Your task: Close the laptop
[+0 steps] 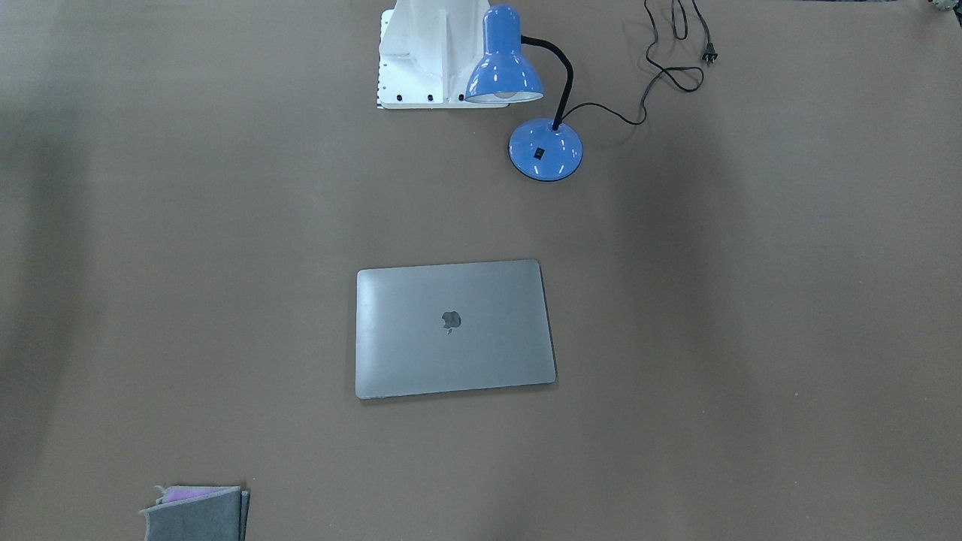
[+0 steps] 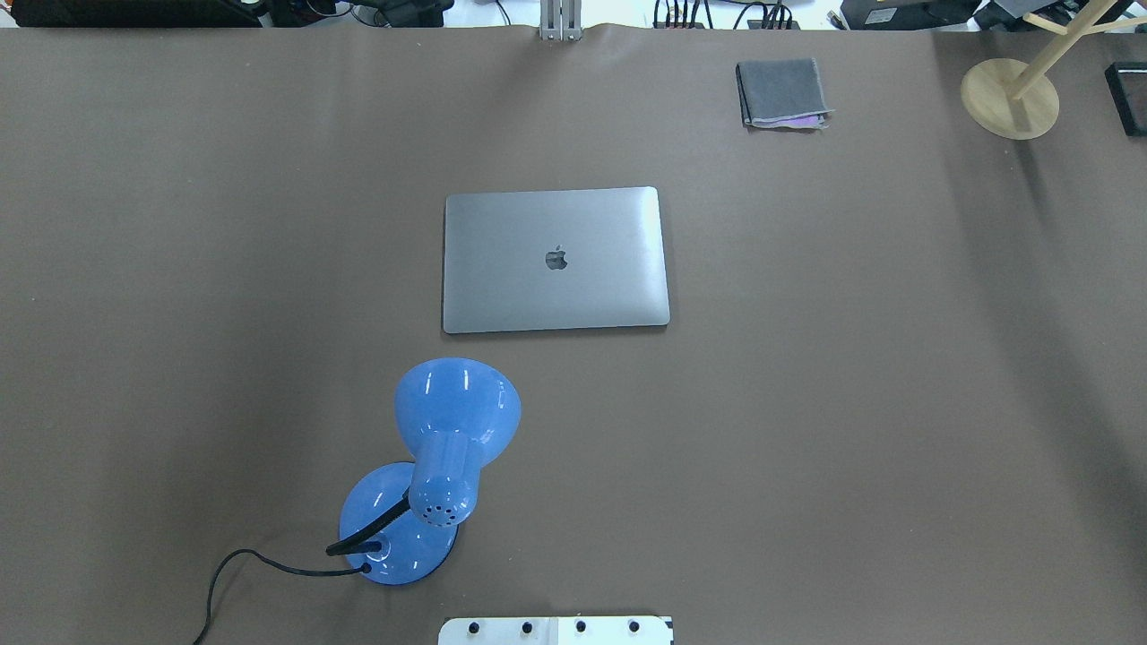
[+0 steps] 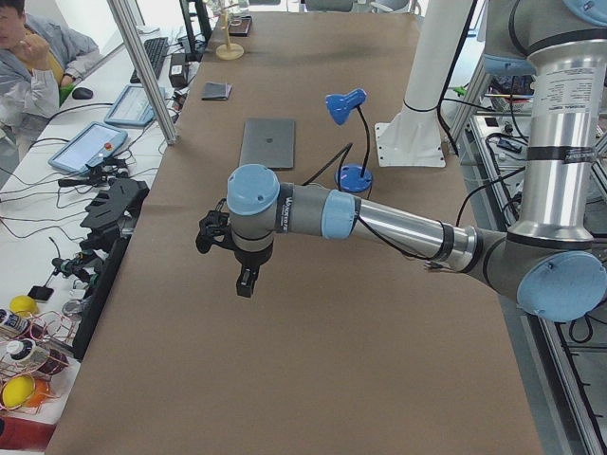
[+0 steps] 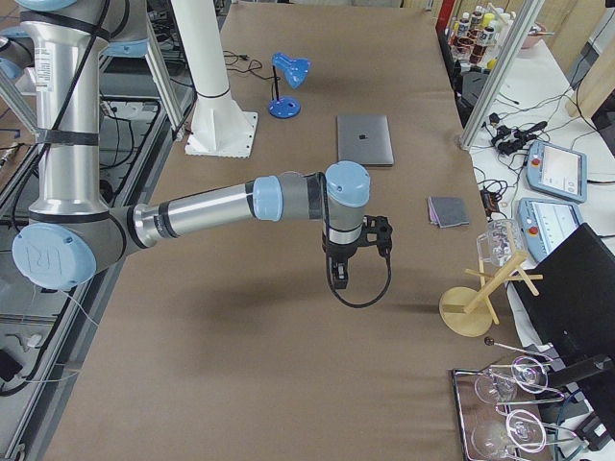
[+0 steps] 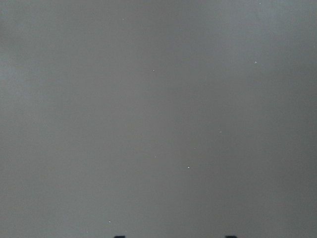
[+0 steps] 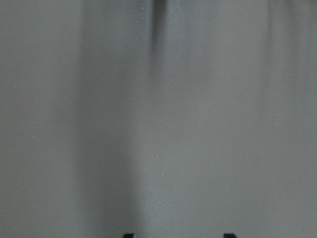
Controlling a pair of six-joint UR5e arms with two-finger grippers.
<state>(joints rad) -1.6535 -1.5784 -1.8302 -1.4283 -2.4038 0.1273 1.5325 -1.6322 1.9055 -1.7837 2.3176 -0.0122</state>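
The space-grey laptop [image 1: 453, 327] lies flat in the middle of the brown table with its lid down and the apple logo facing up; it also shows in the overhead view [image 2: 556, 260]. My left gripper [image 3: 245, 280] hangs over bare table far from the laptop [image 3: 268, 142], off to the robot's left. My right gripper [image 4: 338, 274] hangs over bare table off to the robot's right, away from the laptop [image 4: 364, 139]. Each wrist view shows only two fingertip tips, wide apart, at the bottom edge over empty table, left [image 5: 174, 236] and right [image 6: 178, 235].
A blue desk lamp [image 2: 452, 421] with a black cord stands between the robot's base [image 2: 556, 630] and the laptop. A folded grey cloth [image 2: 781, 92] lies at the far right. A wooden stand [image 2: 1010, 97] is at the far right corner.
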